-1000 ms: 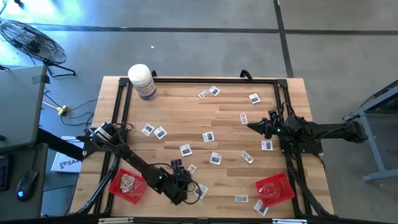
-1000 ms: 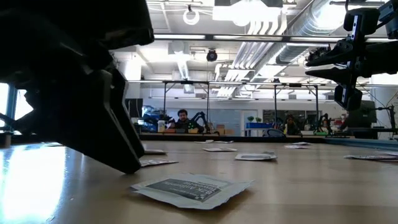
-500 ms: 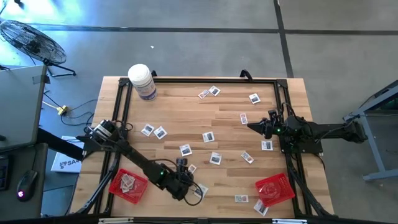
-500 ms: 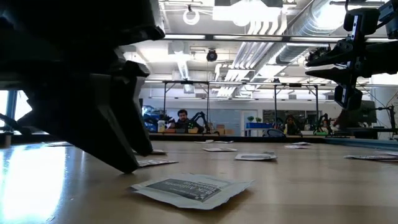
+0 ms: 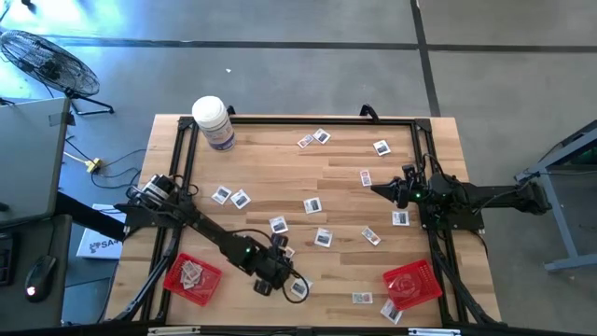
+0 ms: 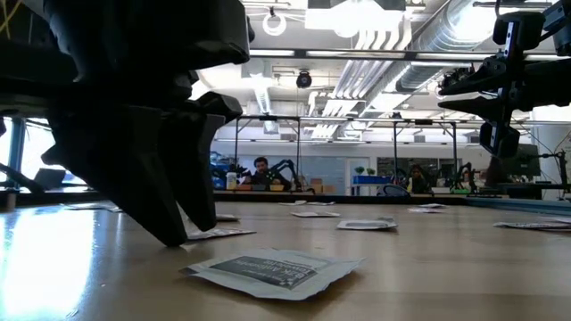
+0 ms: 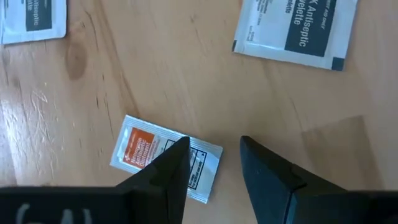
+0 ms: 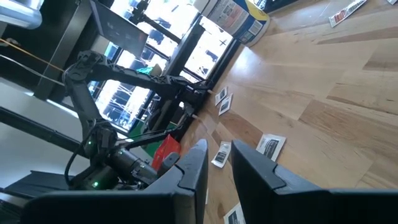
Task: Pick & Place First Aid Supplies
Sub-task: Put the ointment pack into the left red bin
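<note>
Left wrist view: the left gripper has its two dark fingers spread apart just above the wood, one tip over the edge of a small orange-printed packet, nothing pinched between them. Two more first aid packets lie farther off on the wooden table. From above, this gripper sits low near the front edge of the table, between the left red tray and a white packet just beside it. The remaining packets lie scattered across the middle and far side. The right gripper hangs raised at the right side, fingers a narrow gap apart, holding nothing. A second red tray sits at the front right, and a white bottle stands at the far left corner.
</note>
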Tool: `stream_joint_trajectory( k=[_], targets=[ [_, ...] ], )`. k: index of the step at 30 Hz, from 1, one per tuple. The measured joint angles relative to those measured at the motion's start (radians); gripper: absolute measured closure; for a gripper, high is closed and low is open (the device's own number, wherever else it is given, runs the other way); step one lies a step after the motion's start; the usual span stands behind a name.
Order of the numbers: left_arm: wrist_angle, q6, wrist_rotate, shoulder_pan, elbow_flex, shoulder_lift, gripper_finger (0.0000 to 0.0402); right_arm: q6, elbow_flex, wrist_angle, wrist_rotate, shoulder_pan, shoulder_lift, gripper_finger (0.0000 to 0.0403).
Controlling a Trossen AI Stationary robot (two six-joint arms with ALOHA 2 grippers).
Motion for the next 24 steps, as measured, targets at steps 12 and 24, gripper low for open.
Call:
stream_joint_trajectory(
  k=[12, 24],
  targets=[
    [-0.029, 0.143, 0.101, 0.041, -0.003, -0.023, 0.0264, 0.0, 0.0, 0.003, 0.0, 0.0, -0.002, 0.0339],
    [0.017, 0.184, 0.161, 0.081, -0.003, 0.014, 0.0329, 0.0, 0.0, 0.007, 0.0, 0.0, -0.001, 0.0339]
  ],
)
